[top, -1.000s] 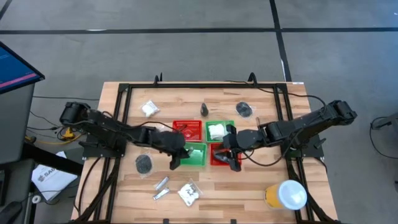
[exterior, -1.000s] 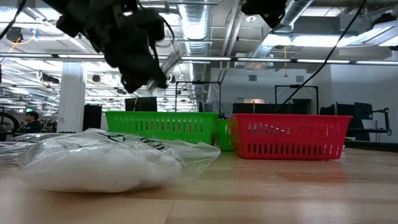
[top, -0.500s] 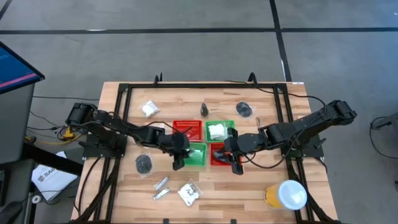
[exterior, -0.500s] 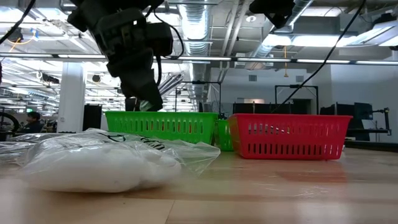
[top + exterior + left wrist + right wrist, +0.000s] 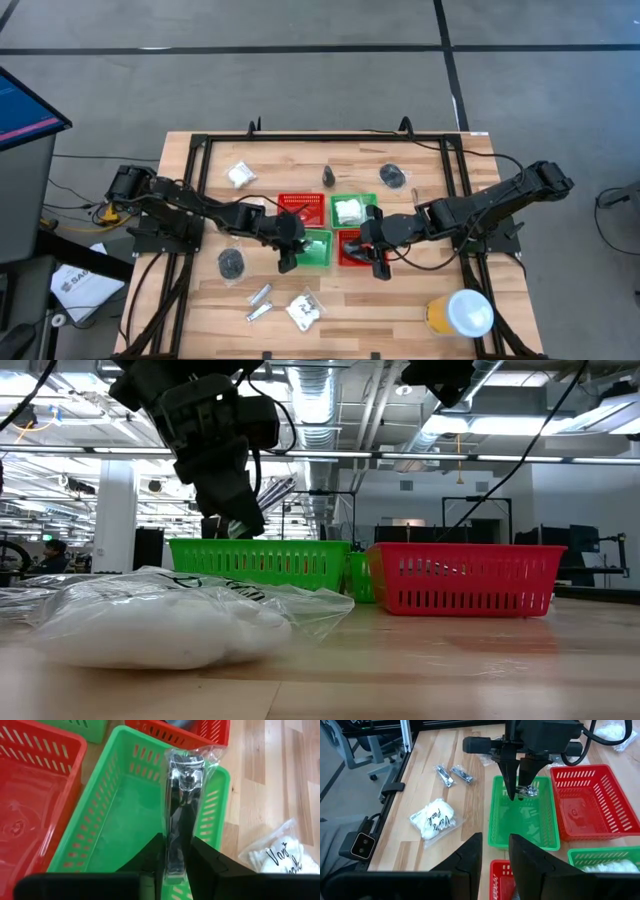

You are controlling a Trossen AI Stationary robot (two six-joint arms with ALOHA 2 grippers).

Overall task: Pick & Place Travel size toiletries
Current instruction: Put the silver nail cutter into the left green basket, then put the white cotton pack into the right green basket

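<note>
Placement turns on what lies straight under the left gripper (image 5: 176,851): its fingers pinch the lower end of a silver clipper in a clear wrapper (image 5: 181,805), whose long axis runs straight out from the fingertips and hangs over the green basket (image 5: 125,805), toward its far wall. Seen from above, this gripper (image 5: 288,255) sits at the basket's outer edge, so letting go should drop the clipper inside. The right gripper (image 5: 377,259) hovers over the red basket (image 5: 350,256) next door, farther off, fingers slightly apart with nothing between them. A white cotton packet (image 5: 434,818) and two more silver clippers (image 5: 453,774) wait on the table (image 5: 400,300).
</note>
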